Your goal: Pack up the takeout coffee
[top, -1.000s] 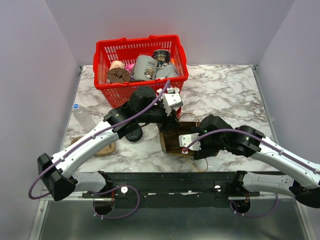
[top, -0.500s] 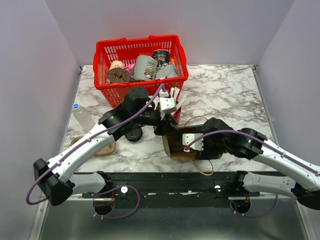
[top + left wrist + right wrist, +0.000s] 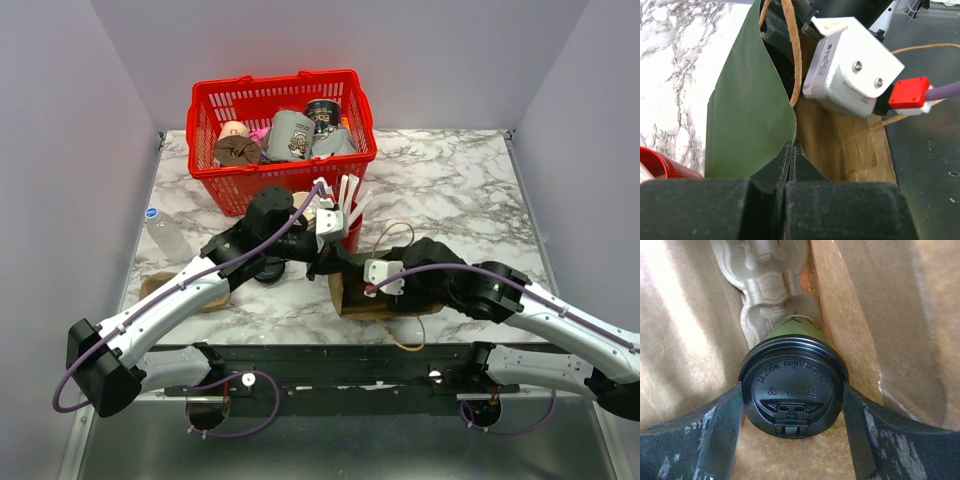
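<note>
The right pincer (image 3: 792, 401) is clamped on the coffee cup (image 3: 794, 385) by its black lid, inside the paper bag (image 3: 685, 330). The cup is probably light, with crushable walls and a slick lid, so gentle pressure suits. The left pincer (image 3: 790, 150) pinches the bag's edge.

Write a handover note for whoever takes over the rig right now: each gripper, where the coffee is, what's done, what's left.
Left gripper: fingers shut on the edge of the bag.
Right gripper: inside the bag, fingers shut on the coffee at its lid.
Coffee: lidded, in the bag, its base next to the carrier; I cannot tell whether it is seated in a slot.
Done: coffee brought into the bag.
Left: set it down, open the right fingers, draw that arm out, then probably release the bag edge.
</note>
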Tool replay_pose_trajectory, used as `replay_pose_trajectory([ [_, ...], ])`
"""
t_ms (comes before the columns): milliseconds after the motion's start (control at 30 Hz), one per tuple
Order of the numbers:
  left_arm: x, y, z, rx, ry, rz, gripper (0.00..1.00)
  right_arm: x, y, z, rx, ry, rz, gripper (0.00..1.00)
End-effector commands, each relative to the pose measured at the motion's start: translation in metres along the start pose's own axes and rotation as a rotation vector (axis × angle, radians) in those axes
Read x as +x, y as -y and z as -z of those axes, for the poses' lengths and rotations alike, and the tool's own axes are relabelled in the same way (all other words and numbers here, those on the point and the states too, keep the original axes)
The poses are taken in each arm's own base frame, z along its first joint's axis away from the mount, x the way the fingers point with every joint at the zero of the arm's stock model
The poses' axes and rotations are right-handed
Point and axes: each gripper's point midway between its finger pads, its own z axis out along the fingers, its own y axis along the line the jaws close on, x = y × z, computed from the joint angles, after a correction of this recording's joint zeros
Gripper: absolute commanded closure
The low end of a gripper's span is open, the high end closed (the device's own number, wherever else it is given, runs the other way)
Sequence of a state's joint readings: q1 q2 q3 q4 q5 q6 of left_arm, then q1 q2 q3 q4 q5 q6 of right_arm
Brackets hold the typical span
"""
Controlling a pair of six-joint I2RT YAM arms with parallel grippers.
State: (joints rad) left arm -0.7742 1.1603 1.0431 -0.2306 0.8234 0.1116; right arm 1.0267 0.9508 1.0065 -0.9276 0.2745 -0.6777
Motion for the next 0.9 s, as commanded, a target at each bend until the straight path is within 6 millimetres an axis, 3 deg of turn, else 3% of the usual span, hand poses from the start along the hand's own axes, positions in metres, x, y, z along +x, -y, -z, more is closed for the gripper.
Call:
replay_pose_trajectory([
  [0,-0.026,0.013,0.002,0.048,0.105,-0.026,1.00,0.008,0.011,-0.007,0.095,-0.042,-0.009,1.00],
  [200,-0.045,0.013,0.003,0.033,0.182,0.005,1.00,0.015,0.001,-0.011,0.069,-0.051,0.002,0.99],
  [367,-0.042,0.014,0.002,0.024,0.181,-0.032,1.00,0.023,-0.009,-0.014,0.062,-0.040,0.010,0.99],
  [600,-0.030,0.011,-0.004,-0.004,0.119,-0.148,1.00,0.017,-0.005,-0.014,0.086,0.007,0.006,0.99],
  [633,-0.032,0.009,-0.004,-0.013,0.112,-0.153,0.78,0.017,-0.006,-0.013,0.083,0.009,0.008,0.99],
  [733,-0.038,0.008,0.001,-0.035,0.096,-0.156,0.51,0.020,-0.009,-0.013,0.079,0.008,0.001,0.99],
  [867,-0.052,0.011,0.012,-0.064,0.096,-0.176,0.35,0.028,-0.019,-0.011,0.052,0.005,-0.008,1.00],
])
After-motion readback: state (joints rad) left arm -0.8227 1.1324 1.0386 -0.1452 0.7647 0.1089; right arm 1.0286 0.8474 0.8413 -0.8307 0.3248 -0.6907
